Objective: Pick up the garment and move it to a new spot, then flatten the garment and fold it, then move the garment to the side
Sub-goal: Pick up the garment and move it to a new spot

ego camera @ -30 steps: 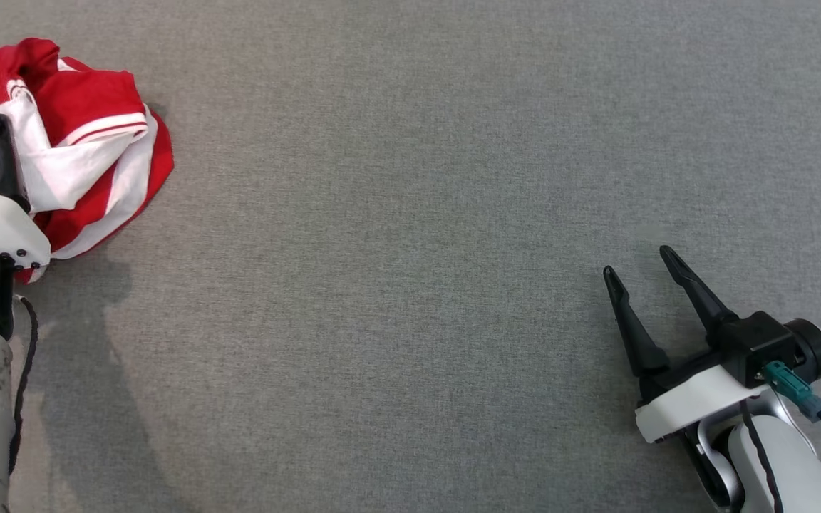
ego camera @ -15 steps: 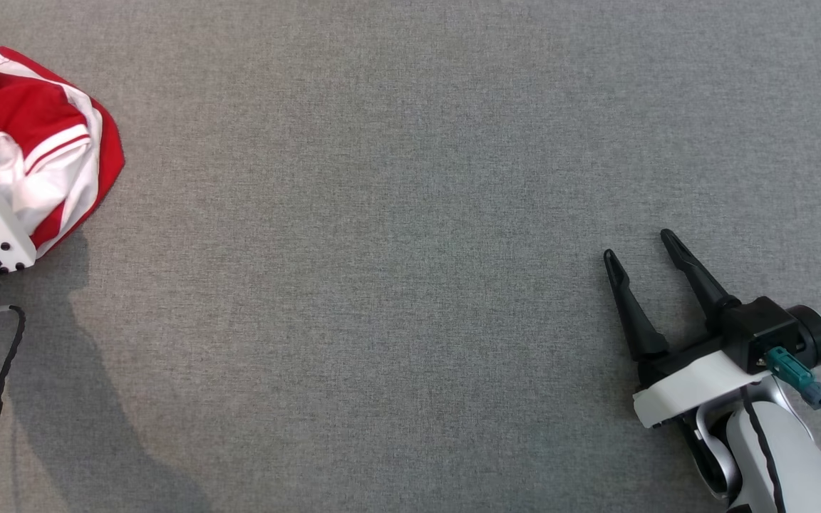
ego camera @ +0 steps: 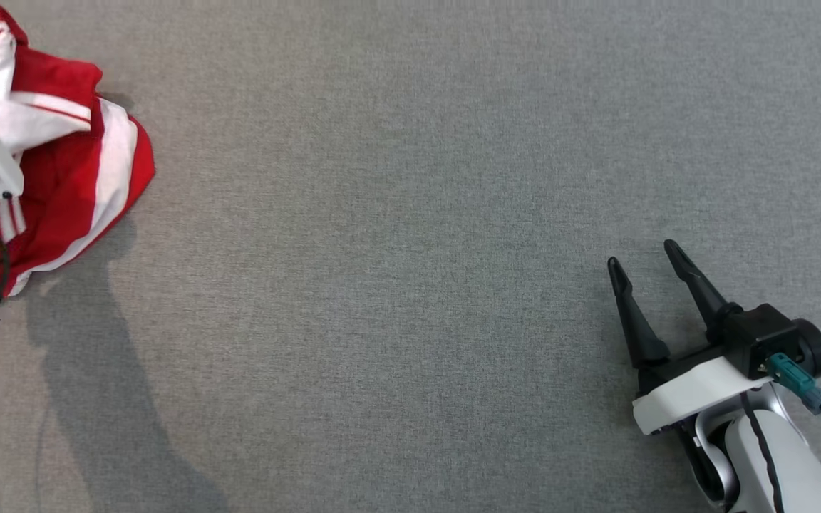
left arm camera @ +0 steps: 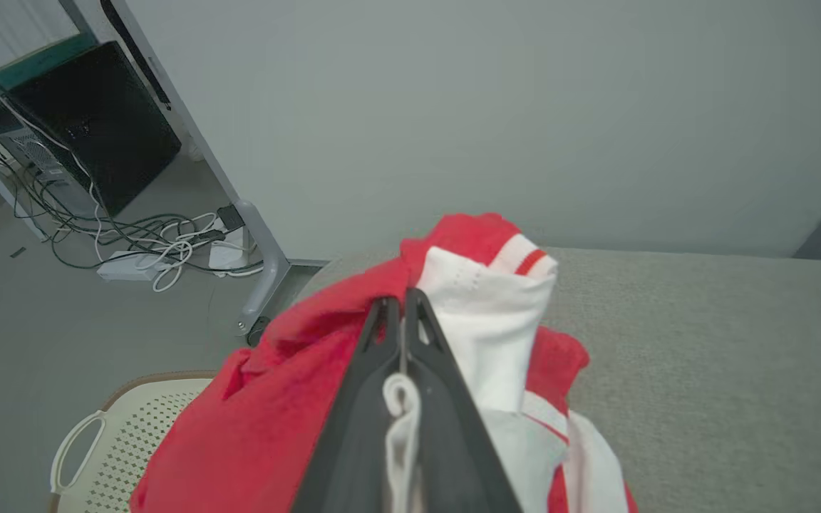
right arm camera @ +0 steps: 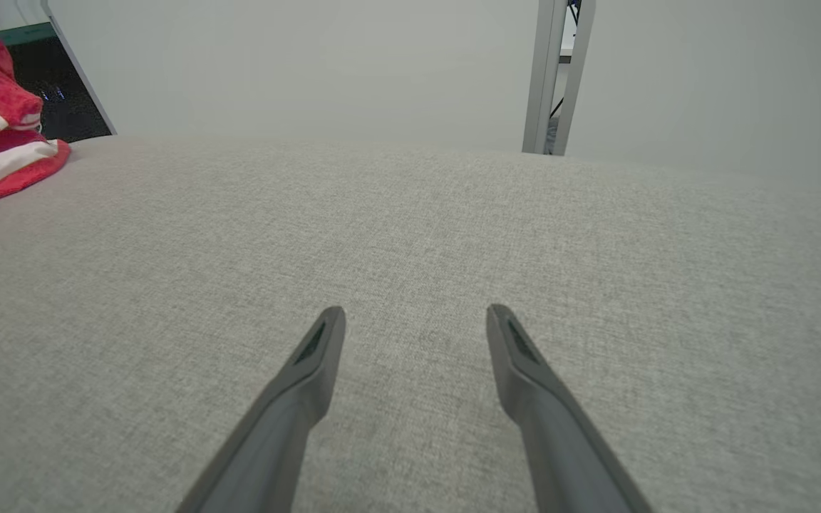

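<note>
Garment [ego camera: 61,178], a crumpled red-and-white heap of soft fabric with striped trim, sits at the far left edge of our grey woven surface [ego camera: 410,214]. Our left fingers [left arm camera: 385,328] pinch a white fold of it; our right fingers [ego camera: 628,306], dark and tapered, stand wide and empty.

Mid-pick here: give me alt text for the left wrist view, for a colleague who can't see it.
The left gripper is shut on a fold of the crumpled red and white garment, white cloth pinched between its dark fingers, near the edge of the grey table. Beyond the edge, a cream perforated basket and tangled cables sit on the floor.
</note>
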Tool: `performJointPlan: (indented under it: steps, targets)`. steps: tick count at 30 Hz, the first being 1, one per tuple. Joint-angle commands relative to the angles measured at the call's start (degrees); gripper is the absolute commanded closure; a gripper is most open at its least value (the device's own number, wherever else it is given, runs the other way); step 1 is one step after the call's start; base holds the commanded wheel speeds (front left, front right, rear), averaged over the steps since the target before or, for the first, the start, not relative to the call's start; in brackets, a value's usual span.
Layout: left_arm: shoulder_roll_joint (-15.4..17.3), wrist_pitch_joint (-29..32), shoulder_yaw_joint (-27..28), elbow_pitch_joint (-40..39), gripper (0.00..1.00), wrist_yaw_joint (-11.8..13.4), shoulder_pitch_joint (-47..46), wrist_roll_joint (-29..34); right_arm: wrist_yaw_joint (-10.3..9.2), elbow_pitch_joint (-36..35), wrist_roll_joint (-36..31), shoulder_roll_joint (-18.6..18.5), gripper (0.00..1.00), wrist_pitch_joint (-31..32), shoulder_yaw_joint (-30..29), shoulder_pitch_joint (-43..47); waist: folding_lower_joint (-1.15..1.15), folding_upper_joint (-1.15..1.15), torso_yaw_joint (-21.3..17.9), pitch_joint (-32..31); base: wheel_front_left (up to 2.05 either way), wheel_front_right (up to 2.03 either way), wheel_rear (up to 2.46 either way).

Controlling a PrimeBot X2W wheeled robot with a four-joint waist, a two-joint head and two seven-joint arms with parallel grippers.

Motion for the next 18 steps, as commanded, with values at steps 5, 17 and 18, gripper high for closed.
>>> performJointPlan:
  steps: [5, 17, 18]
  targets:
    - [-1.26, -3.58, -2.83, -1.81, 1.0, -1.48, -3.21, 1.69, -0.02, 0.59, 0.37, 0.7, 0.0, -0.01, -0.02, 1.21, 0.0, 0.0, 0.48, -3.22, 0.0, 0.0, 0.0]
    - [-9.74, -7.29, -8.26, -4.36, 1.0, -3.82, -3.0, -0.39, -0.02, 1.51, 1.32, 2.84, 0.0, -0.01, -0.71, 3.77, 0.0, 0.0, -3.13, -8.77, 0.0, 0.0, 0.0]
    - [-10.89, -7.38, -8.96, -4.44, 1.0, -3.78, -2.3, -0.56, -0.02, 1.52, 1.27, 3.05, 0.0, -0.01, -0.59, 3.99, 0.0, 0.0, -3.62, -9.0, 0.0, 0.0, 0.0]
